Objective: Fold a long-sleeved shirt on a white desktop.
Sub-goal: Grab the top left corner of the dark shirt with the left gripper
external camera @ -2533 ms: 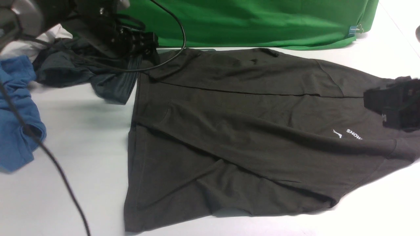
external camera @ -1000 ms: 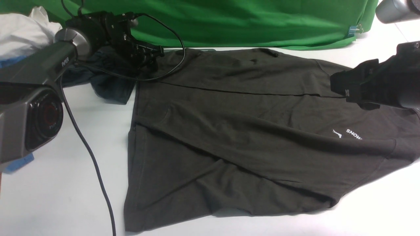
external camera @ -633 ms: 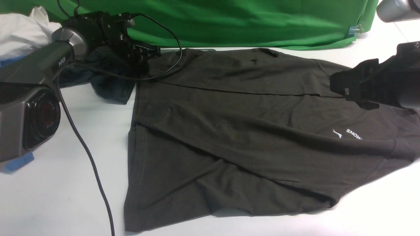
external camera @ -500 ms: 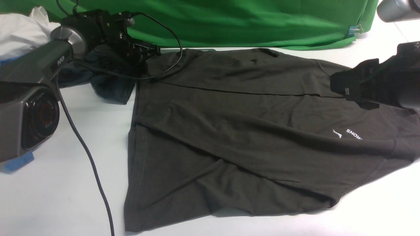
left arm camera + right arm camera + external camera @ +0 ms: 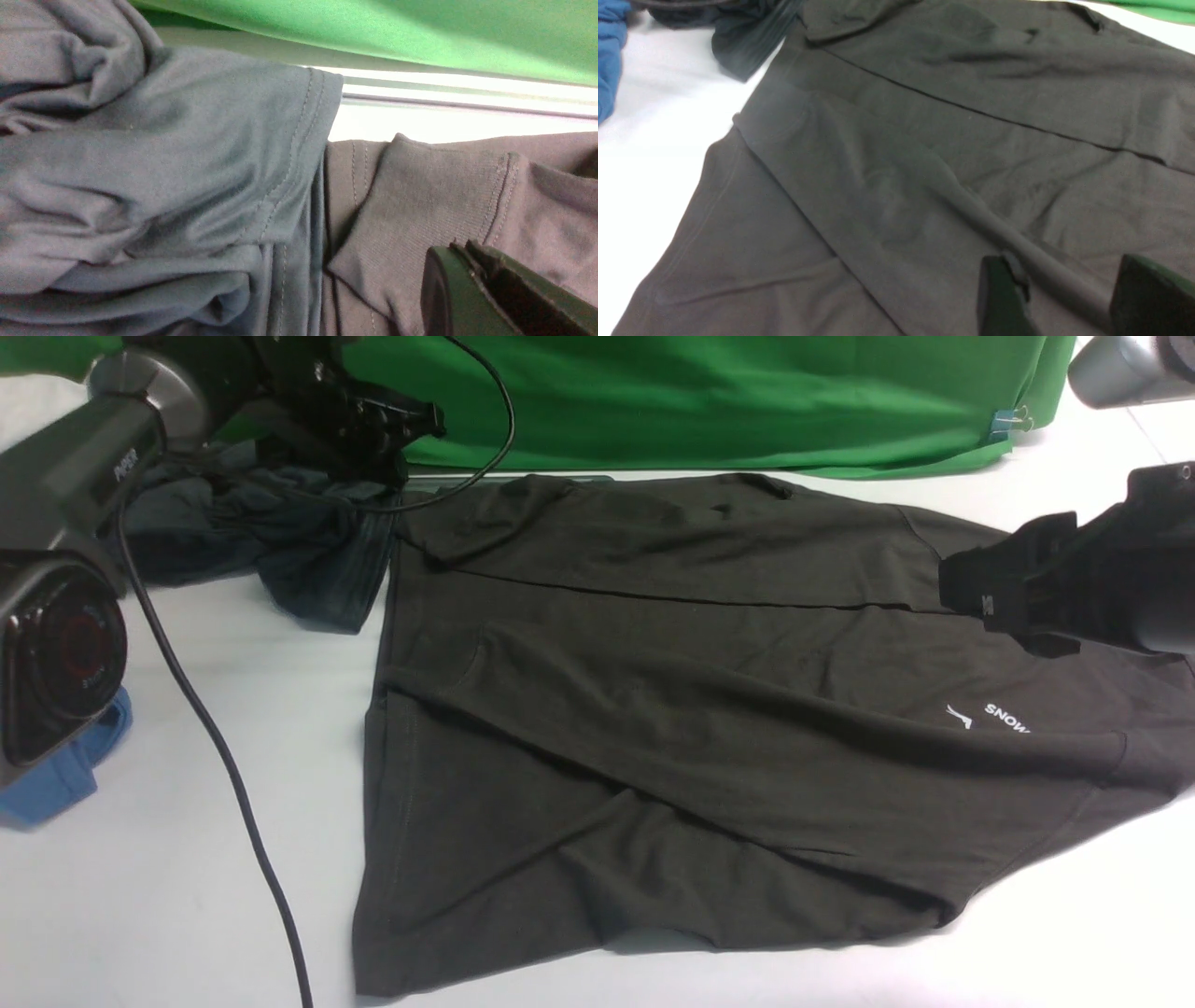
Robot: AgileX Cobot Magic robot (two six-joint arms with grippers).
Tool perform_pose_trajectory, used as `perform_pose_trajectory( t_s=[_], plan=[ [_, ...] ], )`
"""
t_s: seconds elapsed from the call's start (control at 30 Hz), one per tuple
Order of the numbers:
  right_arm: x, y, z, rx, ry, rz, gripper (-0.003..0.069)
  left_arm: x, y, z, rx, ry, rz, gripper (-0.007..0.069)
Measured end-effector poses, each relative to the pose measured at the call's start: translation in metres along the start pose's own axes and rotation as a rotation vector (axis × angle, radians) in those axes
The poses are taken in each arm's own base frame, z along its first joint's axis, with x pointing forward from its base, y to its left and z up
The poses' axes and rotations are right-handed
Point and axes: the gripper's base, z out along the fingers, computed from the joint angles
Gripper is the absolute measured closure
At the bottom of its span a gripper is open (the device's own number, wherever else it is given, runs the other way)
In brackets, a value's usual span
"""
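Note:
The long-sleeved shirt [image 5: 672, 709] lies flat on the white desktop [image 5: 187, 915], both sleeves folded in across the body and its white "SNOW" print at the right. My left gripper [image 5: 387, 471] hangs shut just above the shirt's far left corner. In the left wrist view its fingers [image 5: 460, 245] are pressed together over a ribbed cuff [image 5: 420, 196], and I see no cloth between them. My right gripper [image 5: 971, 588] hovers open over the shirt's collar end. In the right wrist view it [image 5: 1069, 284] straddles a raised fold of the shirt [image 5: 924, 163].
A dark charcoal garment [image 5: 280, 551] is bunched against the shirt's far left corner, and a blue garment [image 5: 56, 775] lies at the left edge. The green backdrop [image 5: 700, 401] runs along the back. The left arm's black cable [image 5: 215, 747] trails over the desktop.
My left gripper has closed and moved back toward the backdrop, uncovering more of the charcoal garment. The shirt has not shifted and the right gripper has barely moved.

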Motion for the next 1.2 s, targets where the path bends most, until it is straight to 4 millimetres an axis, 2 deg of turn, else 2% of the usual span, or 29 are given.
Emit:
perform_pose_trajectory(
  t_s=[0.13, 0.23, 0.33, 0.37, 0.4, 0.53, 0.63, 0.87, 0.97, 1.1, 1.13, 1.2],
  plan=[
    [0.001, 0.000, 0.000, 0.000, 0.015, 0.004, 0.0310, 0.005, 0.001, 0.005, -0.002, 0.036, -0.004, 0.0581],
    [0.001, 0.000, 0.000, 0.000, 0.016, 0.005, 0.0310, 0.011, -0.001, 0.018, -0.006, 0.038, 0.005, 0.0480],
    [0.002, 0.000, 0.000, -0.002, 0.023, 0.010, 0.0310, 0.010, -0.004, 0.023, -0.001, 0.005, 0.045, 0.0346],
    [0.002, 0.000, 0.000, -0.002, 0.024, 0.011, 0.0310, 0.010, -0.004, 0.024, 0.000, -0.001, 0.055, 0.0337],
    [0.003, 0.001, 0.000, -0.005, 0.030, 0.016, 0.0310, 0.008, -0.006, 0.025, 0.008, -0.028, 0.103, 0.0266],
    [0.003, 0.001, 0.000, -0.008, 0.037, 0.020, 0.0310, 0.009, -0.006, 0.032, 0.017, -0.044, 0.152, 0.0151],
    [0.004, 0.001, 0.000, -0.008, 0.039, 0.020, 0.0310, 0.014, -0.004, 0.043, 0.016, -0.028, 0.156, 0.0118],
    [0.004, 0.001, 0.000, -0.008, 0.042, 0.020, 0.0310, 0.023, -0.001, 0.057, 0.013, 0.002, 0.179, 0.0141],
    [0.004, 0.001, 0.000, -0.008, 0.042, 0.021, 0.0310, 0.024, 0.000, 0.059, 0.013, 0.009, 0.195, 0.0223],
    [0.005, 0.001, 0.000, -0.008, 0.050, 0.021, 0.0310, 0.024, 0.000, 0.059, 0.013, 0.010, 0.199, 0.0388],
    [0.005, 0.001, 0.000, -0.008, 0.050, 0.021, 0.0310, 0.024, -0.001, 0.059, 0.014, 0.009, 0.198, 0.0396],
    [0.005, 0.001, 0.000, -0.008, 0.057, 0.021, 0.0310, 0.023, -0.001, 0.059, 0.018, 0.005, 0.193, 0.0515]
  ],
)
